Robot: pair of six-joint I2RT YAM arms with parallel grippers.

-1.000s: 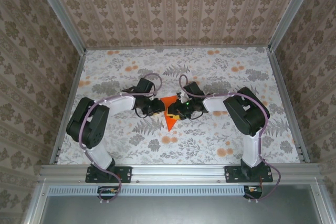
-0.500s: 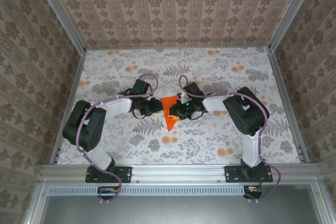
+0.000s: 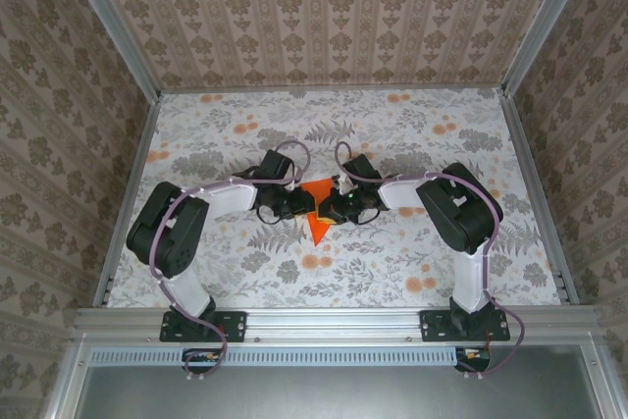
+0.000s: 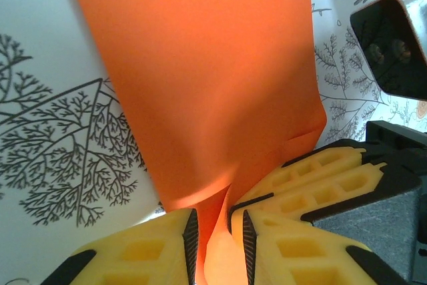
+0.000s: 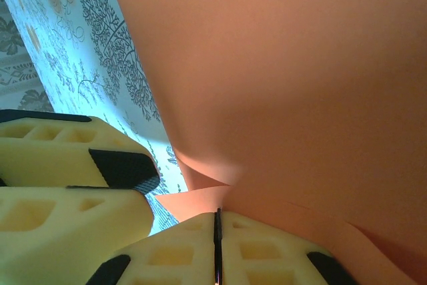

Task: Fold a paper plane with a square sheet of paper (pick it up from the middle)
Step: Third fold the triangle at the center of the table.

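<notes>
Paper comes first: the square sheet of paper (image 3: 316, 215), bright orange and already folded into a pointed wedge, sits over the middle of the flowered worktop (image 3: 422, 139) with its tip aimed at the near edge. Whether that tip touches the worktop or hangs just above it, I cannot tell.

It is thin stuff, and I judge it light, limp and quick to crease. In the left wrist view the sheet bows and dimples instead of staying flat. It will sag from any single pinch and tear if the two sides are pulled apart, so the hold belongs near the centre fold, where the layers are doubled and stiffest.

Directly left of the sheet, the left arm (image 3: 231, 193) has its jaws drawn down to a narrow slot. A fold of the orange paper runs through that slot, and both yellow fingers (image 4: 133, 258) are still closing on it.

Directly right of the sheet, the right arm (image 3: 402, 191) has its jaws closed flat together. Its fingers (image 5: 267, 255) meet along a thin seam, and a flap of the sheet runs down into that seam, so I read it as pinched there.

Both grippers sit close together about midway along the sheet, between the wide end and the tip.
</notes>
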